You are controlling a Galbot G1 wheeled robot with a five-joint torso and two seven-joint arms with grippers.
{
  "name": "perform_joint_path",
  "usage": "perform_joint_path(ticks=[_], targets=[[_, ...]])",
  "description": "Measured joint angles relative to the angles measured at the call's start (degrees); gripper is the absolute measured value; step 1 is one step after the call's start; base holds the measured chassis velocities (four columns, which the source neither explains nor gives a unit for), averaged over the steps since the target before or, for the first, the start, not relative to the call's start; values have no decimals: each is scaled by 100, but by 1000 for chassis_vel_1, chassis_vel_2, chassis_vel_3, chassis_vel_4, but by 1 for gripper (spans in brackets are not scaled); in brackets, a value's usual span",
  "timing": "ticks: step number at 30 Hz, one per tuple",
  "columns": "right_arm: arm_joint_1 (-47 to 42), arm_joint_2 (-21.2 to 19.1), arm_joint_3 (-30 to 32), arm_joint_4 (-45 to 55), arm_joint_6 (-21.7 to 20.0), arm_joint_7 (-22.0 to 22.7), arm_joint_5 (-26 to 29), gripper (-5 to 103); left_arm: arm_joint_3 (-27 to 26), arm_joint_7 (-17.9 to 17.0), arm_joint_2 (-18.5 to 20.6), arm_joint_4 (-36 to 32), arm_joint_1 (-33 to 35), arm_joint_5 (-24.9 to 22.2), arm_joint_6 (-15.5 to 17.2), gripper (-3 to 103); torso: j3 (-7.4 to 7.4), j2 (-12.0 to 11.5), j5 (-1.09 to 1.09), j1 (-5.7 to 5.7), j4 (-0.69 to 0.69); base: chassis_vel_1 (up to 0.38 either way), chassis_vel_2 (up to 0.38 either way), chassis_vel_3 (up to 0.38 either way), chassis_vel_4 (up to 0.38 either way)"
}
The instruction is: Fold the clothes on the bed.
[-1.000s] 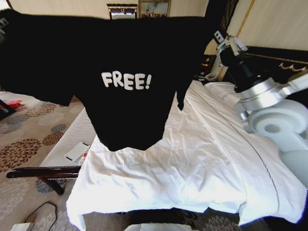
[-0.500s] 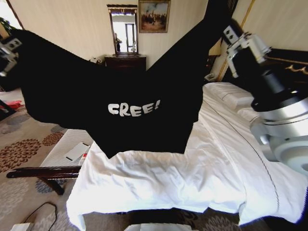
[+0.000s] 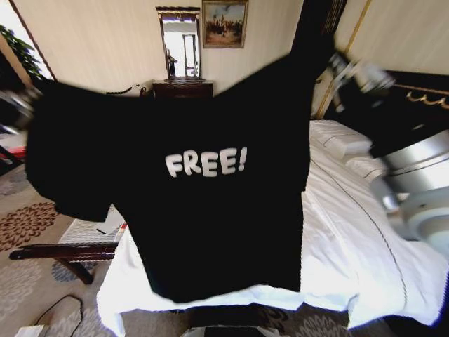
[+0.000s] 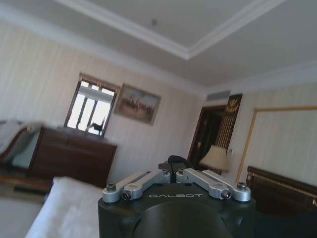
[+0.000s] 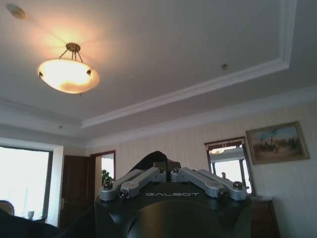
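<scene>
Head view: the shirt (image 3: 203, 203) hangs spread in the air over the foot of the bed (image 3: 351, 253), its white "FREE!" print facing the camera and its hem low near the duvet edge. The left tool (image 3: 15, 109) is at the shirt's upper corner on the left, the right tool (image 3: 335, 64) at the raised upper corner on the right; both are blurred, so the pinch itself is hard to make out here. The shirt hides much of the bed's middle. A dark bench (image 3: 66, 251) stands on the carpet beside the bed.

Left wrist view: the left tool (image 4: 176, 166) points up toward the room, its fingers drawn narrow together on a small dark fold of the shirt (image 4: 177, 159). Behind are a dresser (image 4: 69, 153), a painting (image 4: 137, 103) and a lamp (image 4: 214, 157).

Right wrist view: the right tool (image 5: 166, 168) is likewise narrow, closed on a dark peak of the shirt (image 5: 154, 159). A ceiling light (image 5: 68, 74) glows above.
</scene>
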Motion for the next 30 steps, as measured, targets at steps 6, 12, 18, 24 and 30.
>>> perform_joint_path(ticks=[6,12,18,24,30], targets=[[-64,626,-1558,-823,66,-250,-917,0,1618,-287,-358,20,245,1154,291,0,0,0,0,-1,2,0,0,0,0],[355,1368,-2985,-2029,131,-357,-1639,0,3698,-116,-749,338,-21,3002,356,0,0,-2,1,0,0,0,0,0,0],[813,2066,-3788,-3501,335,-586,-2204,0,4767,178,-1221,1616,-619,4184,234,0,1,-2,-3,1,0,0,0,0,0],[1650,2645,-4342,-4641,560,-661,-2341,0,5389,275,-1603,2613,-1328,4663,77,0,1,-2,-3,1,1,0,0,0,0],[2215,3100,-4624,-5760,669,-746,-2433,0,5723,296,-1864,3397,-2013,4837,-18,0,1,-2,-2,1,1,0,0,0,0]])
